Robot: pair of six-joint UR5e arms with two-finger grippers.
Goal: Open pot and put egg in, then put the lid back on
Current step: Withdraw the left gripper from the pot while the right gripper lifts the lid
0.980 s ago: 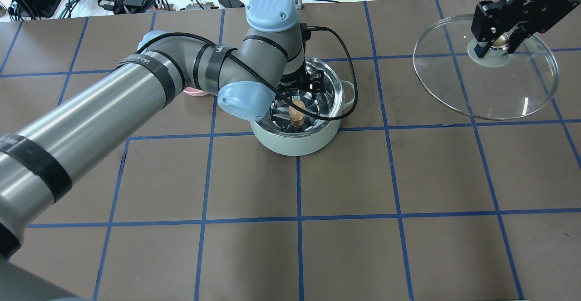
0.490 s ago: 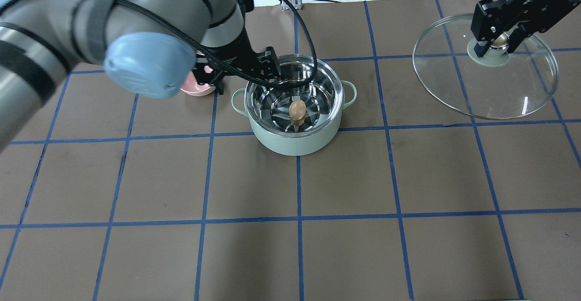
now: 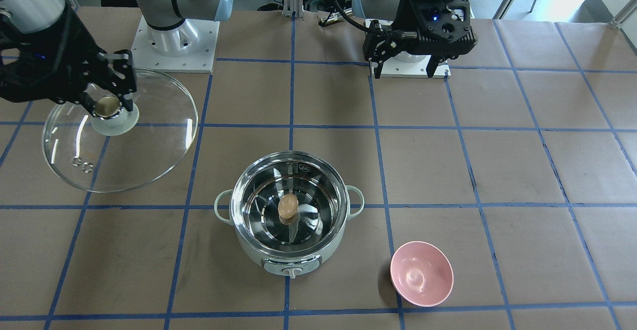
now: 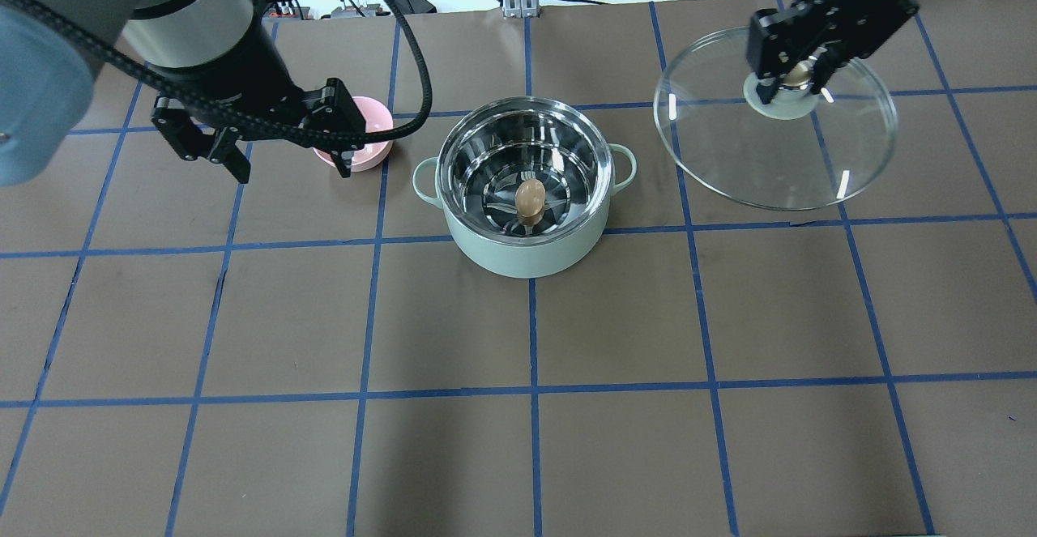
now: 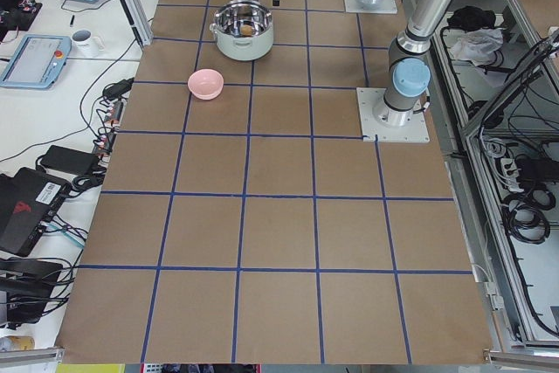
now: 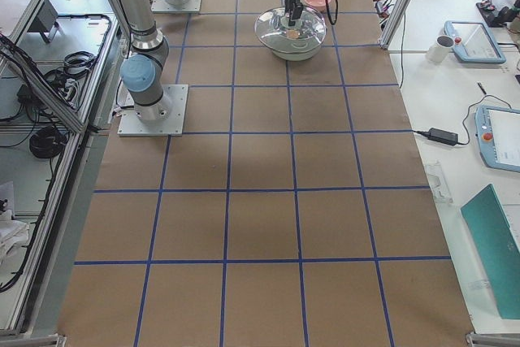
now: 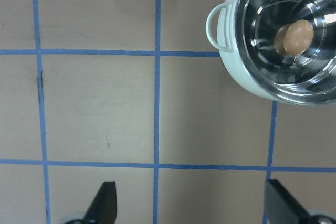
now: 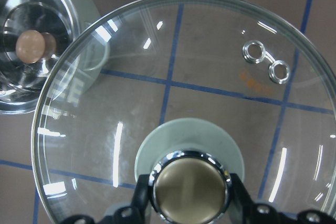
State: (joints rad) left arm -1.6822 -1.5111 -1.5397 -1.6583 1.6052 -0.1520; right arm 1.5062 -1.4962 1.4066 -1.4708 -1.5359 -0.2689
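Observation:
The mint-green pot (image 4: 527, 260) stands open mid-table, also in the front view (image 3: 259, 256). The brown egg (image 4: 531, 198) lies on its steel bottom, and shows in the front view (image 3: 288, 205) and the left wrist view (image 7: 298, 36). My right gripper (image 4: 798, 75) is shut on the beige knob of the glass lid (image 4: 770, 160). It holds the lid to the pot's right, its edge near the pot's rim in the right wrist view (image 8: 210, 77). My left gripper (image 4: 292, 166) is open and empty, left of the pot.
A pink bowl (image 4: 369, 128) sits left of the pot, partly hidden behind my left gripper, but clear in the front view (image 3: 421, 273). Blue tape lines grid the brown table. Cables and equipment lie beyond the far edge.
My left gripper has withdrawn from the pot and moved left, leaving the egg inside. My right gripper has carried the lid left, toward the pot.

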